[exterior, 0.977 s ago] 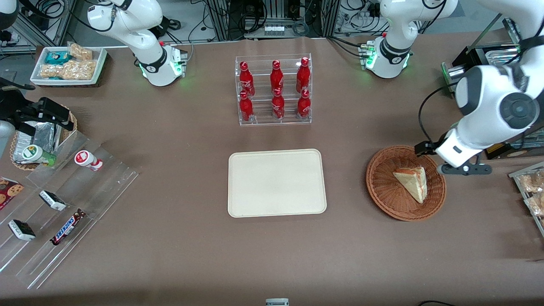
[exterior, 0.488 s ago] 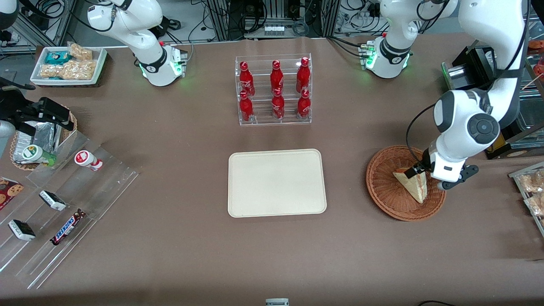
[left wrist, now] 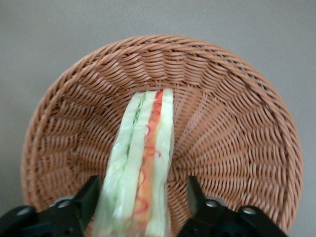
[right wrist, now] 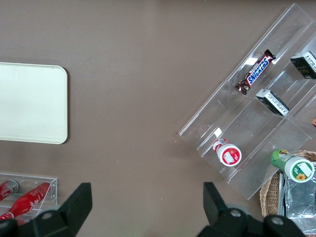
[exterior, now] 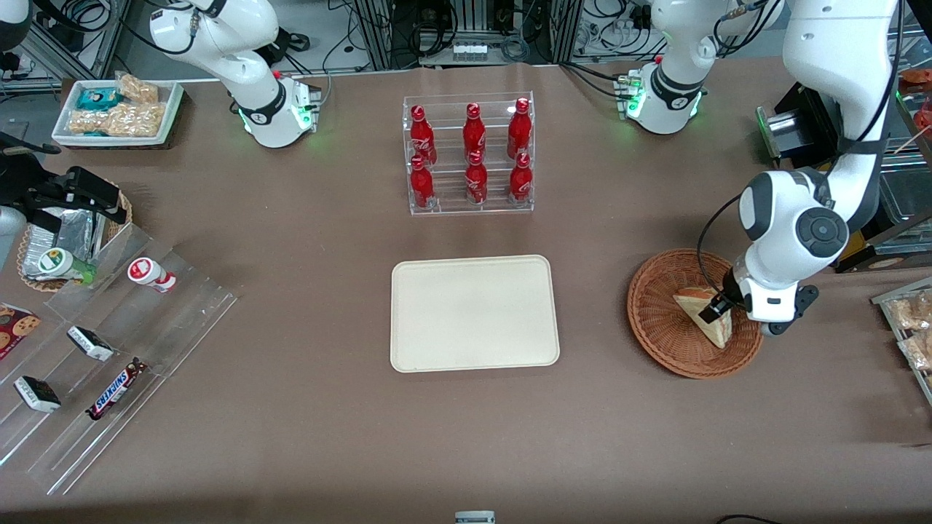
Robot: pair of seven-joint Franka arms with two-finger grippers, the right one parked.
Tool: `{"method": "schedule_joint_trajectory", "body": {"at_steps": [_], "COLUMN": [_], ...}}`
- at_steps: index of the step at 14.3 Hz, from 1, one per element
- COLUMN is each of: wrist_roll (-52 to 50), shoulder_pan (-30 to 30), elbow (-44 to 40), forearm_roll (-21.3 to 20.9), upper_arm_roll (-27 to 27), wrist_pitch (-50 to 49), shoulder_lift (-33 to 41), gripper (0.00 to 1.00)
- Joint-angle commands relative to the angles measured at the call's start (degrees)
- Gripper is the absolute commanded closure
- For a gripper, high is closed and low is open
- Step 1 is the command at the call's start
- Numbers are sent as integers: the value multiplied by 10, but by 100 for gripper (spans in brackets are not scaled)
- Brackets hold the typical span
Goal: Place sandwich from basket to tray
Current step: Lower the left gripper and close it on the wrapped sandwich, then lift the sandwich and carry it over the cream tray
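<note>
Two black fingers [left wrist: 91, 195] of our gripper [left wrist: 140, 207] stand spread, one to each side of the sandwich [left wrist: 140, 163], with a slim gap at each flank, so we are straddling it and not yet pinching; the sandwich stands on edge in the basket [left wrist: 237, 113], its cut face with the orange-red and green layers turned up toward the wrist camera; the relation that matters is this: the wedge's long axis runs straight out from between the fingers, so the closing direction crosses its thin width, bread face to bread face; in the front view the gripper [exterior: 717, 309] sits low over the sandwich [exterior: 699, 306] inside the basket [exterior: 655, 320]; the tray [exterior: 473, 313] lies well apart, toward the parked arm's end; we judge a squeeze, then a lift and carry, comes next
</note>
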State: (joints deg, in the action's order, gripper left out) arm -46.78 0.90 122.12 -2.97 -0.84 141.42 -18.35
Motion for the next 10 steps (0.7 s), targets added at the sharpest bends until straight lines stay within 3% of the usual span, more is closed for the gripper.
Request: {"method": "schedule_joint_trajectory", "body": {"at_steps": [1, 3, 5, 7, 10], "wrist_roll": [-20, -17, -19, -26, -20], "shoulder_pan": [-4, 1, 19, 60, 137], "elbow": [-7, -18, -80, -145, -173], "forearm_roll": [-2, -4, -4, 1, 4], "upper_arm_roll": [-4, -7, -20, -22, -23], "wrist_pitch": [8, -29, -116, -188, -194], "shoulder_lift": [-13, 7, 5, -11, -25], "gripper": [96, 97, 97, 97, 97]}}
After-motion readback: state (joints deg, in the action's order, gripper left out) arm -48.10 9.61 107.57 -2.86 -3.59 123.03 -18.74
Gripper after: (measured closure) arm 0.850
